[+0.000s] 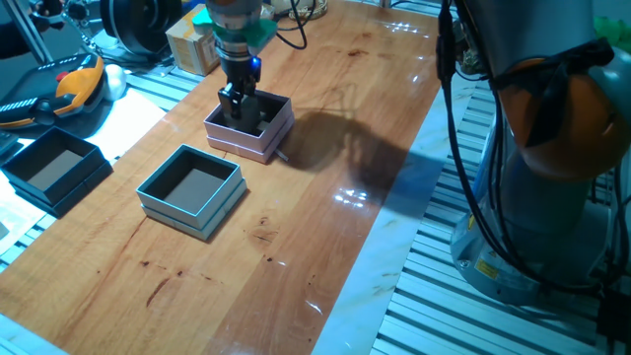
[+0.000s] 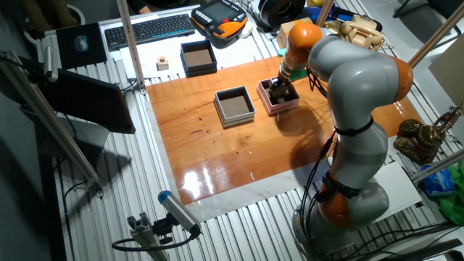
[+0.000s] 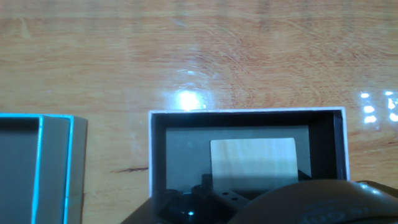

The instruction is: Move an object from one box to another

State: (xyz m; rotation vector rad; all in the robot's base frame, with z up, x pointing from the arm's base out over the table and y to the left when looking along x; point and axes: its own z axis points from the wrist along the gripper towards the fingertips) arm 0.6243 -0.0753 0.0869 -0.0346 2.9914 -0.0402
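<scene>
The black two-finger gripper (image 1: 239, 102) reaches down into the square pink-lilac box (image 1: 277, 133) near the top middle of the frame. A pale wooden block (image 3: 253, 163) is in this box's opening. I cannot tell if the fingers are open. The square teal-blue box (image 1: 189, 190) sits just beside it, lower left

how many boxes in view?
4: teal box mid-table, pink box beside it under the tool, black box off the wood at the table's edge, cardboard box at the back. None seem hidden.
</scene>
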